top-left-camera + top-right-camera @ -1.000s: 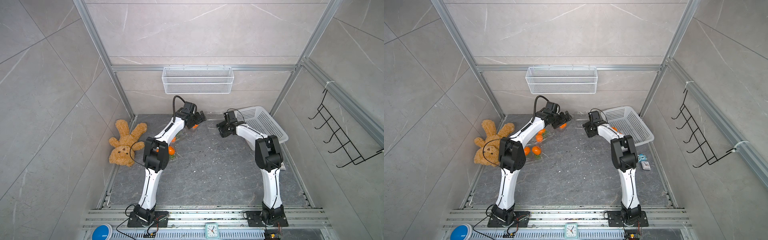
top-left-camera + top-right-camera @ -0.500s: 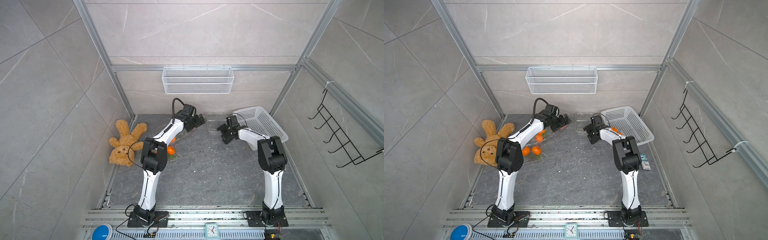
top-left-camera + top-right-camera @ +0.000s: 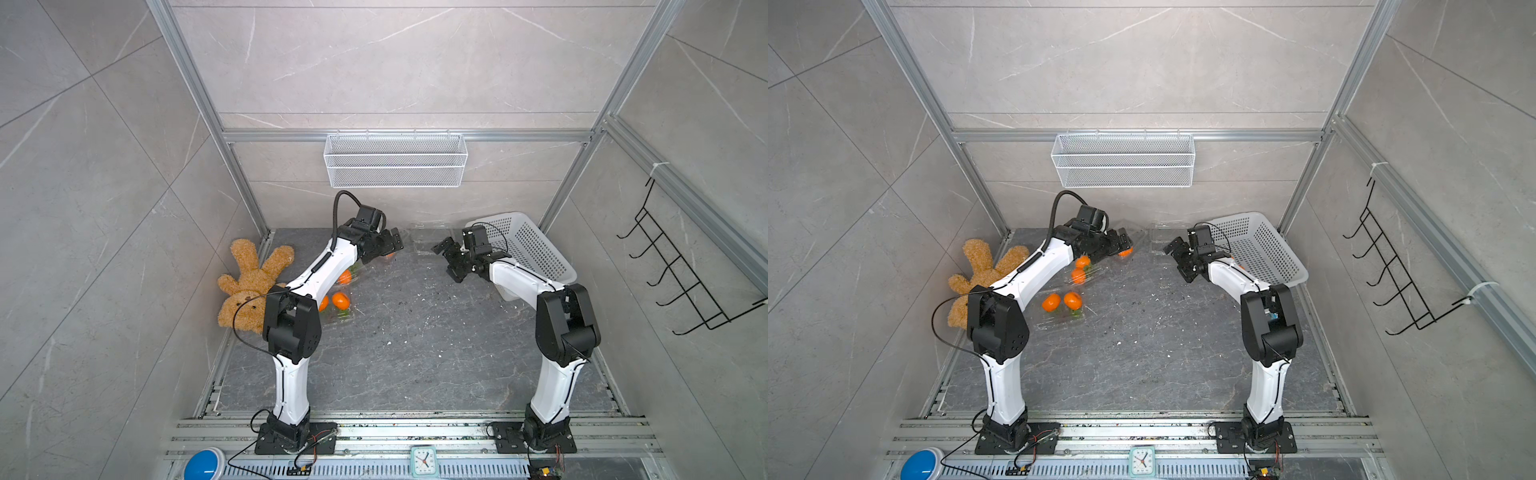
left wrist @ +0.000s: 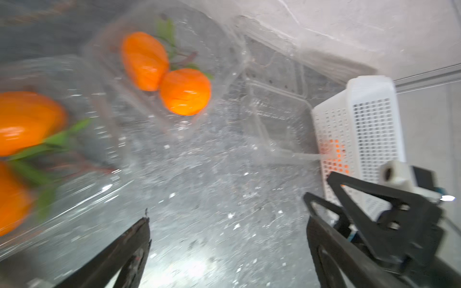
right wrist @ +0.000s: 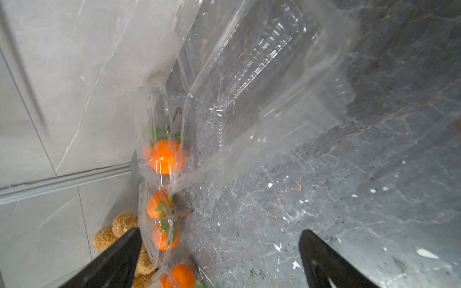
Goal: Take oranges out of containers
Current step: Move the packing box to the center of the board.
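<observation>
Four clear, ribbed plastic containers point(image 5: 262, 87) show in the right wrist view, in a row on the speckled grey stone floor point(image 3: 1142, 353). Five glossy round oranges point(image 3: 1073, 300) count up in a top view, some with green leaves. The left gripper point(image 4: 227, 217) is spread wide with nothing between its jaws; two boxed oranges sit just ahead of it. The right gripper point(image 5: 219, 230) gapes too, bare, facing the nearest container, an empty one. The white perforated basket point(image 3: 1254, 249) stands just beside the right arm.

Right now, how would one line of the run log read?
left pincer: open, empty | right pincer: open, empty | oranges: several inside clear containers | empty container: before right pincer
</observation>
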You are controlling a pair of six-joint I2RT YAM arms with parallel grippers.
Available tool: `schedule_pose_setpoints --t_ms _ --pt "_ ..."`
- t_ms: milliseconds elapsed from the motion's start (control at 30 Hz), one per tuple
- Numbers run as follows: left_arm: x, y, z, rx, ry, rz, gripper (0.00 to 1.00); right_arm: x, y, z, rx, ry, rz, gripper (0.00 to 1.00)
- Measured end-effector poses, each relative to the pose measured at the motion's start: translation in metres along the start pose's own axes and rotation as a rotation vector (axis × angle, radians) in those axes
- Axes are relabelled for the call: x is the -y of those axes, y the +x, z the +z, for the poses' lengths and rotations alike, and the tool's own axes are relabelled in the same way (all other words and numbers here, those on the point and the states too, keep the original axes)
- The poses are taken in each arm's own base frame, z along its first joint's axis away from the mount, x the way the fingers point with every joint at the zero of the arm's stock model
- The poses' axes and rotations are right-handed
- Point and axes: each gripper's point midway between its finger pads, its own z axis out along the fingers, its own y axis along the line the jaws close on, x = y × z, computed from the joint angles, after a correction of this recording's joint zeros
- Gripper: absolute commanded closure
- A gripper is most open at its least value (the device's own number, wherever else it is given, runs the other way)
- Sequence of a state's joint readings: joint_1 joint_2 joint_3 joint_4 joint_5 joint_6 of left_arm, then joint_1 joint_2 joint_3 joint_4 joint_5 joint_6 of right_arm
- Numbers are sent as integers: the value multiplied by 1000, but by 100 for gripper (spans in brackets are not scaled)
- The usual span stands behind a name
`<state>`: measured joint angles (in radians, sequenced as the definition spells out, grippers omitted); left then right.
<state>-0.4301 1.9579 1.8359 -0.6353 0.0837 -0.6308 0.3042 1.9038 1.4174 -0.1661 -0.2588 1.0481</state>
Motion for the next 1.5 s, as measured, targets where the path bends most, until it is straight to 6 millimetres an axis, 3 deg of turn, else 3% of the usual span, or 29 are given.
schedule_pose_setpoints --t_ms 133,233,300,400,500,700,900,1067,1300,1500 --pt "-53 5 -47 35 -131 -16 0 -20 34 -13 -35 -45 -141 0" --pt "-116 10 -89 77 -242 -99 0 -40 73 -13 -87 -94 -275 0" --pt "-163 15 -116 111 -309 -184 0 -54 110 -11 -140 -124 -379 0" --pt "-217 32 -139 131 -392 -293 0 -70 161 -6 -220 -166 -502 0" --pt "-242 61 -135 83 -430 -341 0 -83 199 8 -283 -192 -599 0" --pt "-257 107 -105 -45 -416 -391 0 -99 263 43 -383 -206 -731 0" --pt "-254 113 -88 -50 -349 -424 0 -102 300 72 -446 -191 -803 0" --pt "-244 101 -81 -13 -276 -430 0 -104 309 88 -461 -186 -832 4" --pt "-233 90 -75 19 -212 -422 0 -92 311 88 -480 -159 -848 12" --pt "-215 104 -66 -9 -177 -385 0 -56 311 66 -509 -103 -842 14"
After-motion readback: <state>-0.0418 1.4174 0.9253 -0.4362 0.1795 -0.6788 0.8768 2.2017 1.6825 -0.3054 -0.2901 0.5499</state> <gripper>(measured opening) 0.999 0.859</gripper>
